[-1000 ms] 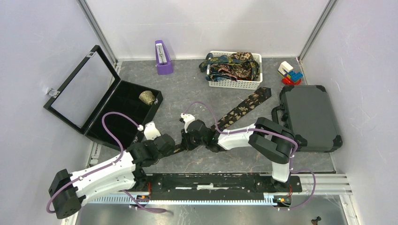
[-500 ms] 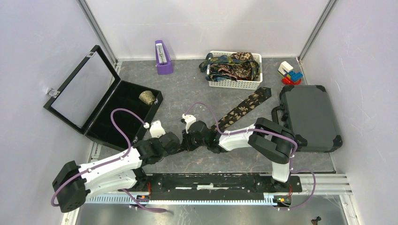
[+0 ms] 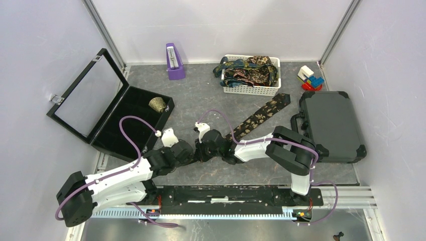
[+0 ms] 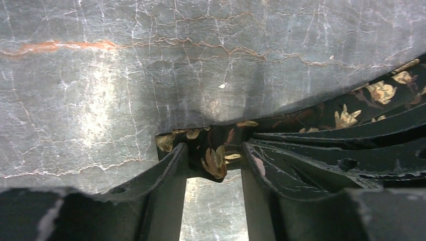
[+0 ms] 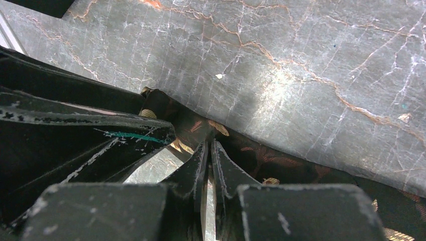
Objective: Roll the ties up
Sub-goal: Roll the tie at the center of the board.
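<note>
Here we see the tie (image 3: 261, 114), dark brown with gold flowers, lying slantwise on the table (image 3: 201, 95). It runs from the middle of the near edge toward the far right corner, broad pointed end farthest. The two arms meet at its narrow end. The right gripper (image 5: 209, 146) is clenched on the fabric. The left gripper (image 4: 213, 153) stands parted, with the tie's tip between its fingers (image 4: 166, 173). More ties (image 3: 248, 70) fill a white basket (image 3: 251, 90) at the far edge, and a grey case (image 3: 331, 125) lies by the right edge.
</note>
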### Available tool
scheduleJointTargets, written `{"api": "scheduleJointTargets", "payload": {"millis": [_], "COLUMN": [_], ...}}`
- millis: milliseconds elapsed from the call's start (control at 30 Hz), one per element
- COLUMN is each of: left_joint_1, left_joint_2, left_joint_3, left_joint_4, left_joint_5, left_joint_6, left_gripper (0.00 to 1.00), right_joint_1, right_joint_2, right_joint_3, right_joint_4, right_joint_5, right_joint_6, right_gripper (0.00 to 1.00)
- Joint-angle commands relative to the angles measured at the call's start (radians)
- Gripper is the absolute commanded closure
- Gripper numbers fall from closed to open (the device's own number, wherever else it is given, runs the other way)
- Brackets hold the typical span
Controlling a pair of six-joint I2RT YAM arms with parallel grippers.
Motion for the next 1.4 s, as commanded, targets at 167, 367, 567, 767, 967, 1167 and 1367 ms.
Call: {"api": "scheduleJointTargets", "payload": {"millis": [167, 367, 567, 767, 967, 1167, 1367], "left_joint_1": [-0.002, -0.003, -0.004, -0.003, -0.003, -0.003, -0.004], "left_joint_2": [-0.042, -0.062, -0.091, -0.102, -0.103, -0.107, -0.097], "left_joint_3": [-0.006, -0.008, -0.011, -0.025, -0.038, -0.041, -0.059], "left_joint_4": [0.026, 0.024, 0.007, 0.005, 0.005, 0.015, 0.044], "left_joint_5": [-0.017, -0.019, -0.033, -0.034, -0.034, -0.034, -0.025], "left_joint_6": [0.020, 0.015, 0.003, -0.008, -0.018, -0.017, -0.019], "left_gripper": [0.46, 0.58, 0.64, 0.79, 0.98, 0.98, 0.98], "right_joint_1": [-0.001, 0.000, -0.002, 0.000, 0.000, -0.001, 0.000], "right_joint_2": [-0.036, -0.060, -0.062, -0.066, -0.088, -0.106, -0.105], "right_joint_3": [-0.013, 0.000, 0.015, 0.015, 0.022, 0.018, 0.020], "right_joint_4": [-0.005, -0.017, -0.027, -0.029, -0.039, -0.030, -0.009], "right_joint_5": [-0.007, -0.005, -0.004, -0.001, 0.009, 0.000, -0.025], "right_joint_6": [0.003, 0.003, 0.005, 0.007, 0.007, 0.021, 0.044], "right_gripper": [0.89, 0.85, 0.85, 0.85, 0.82, 0.77, 0.65]}}
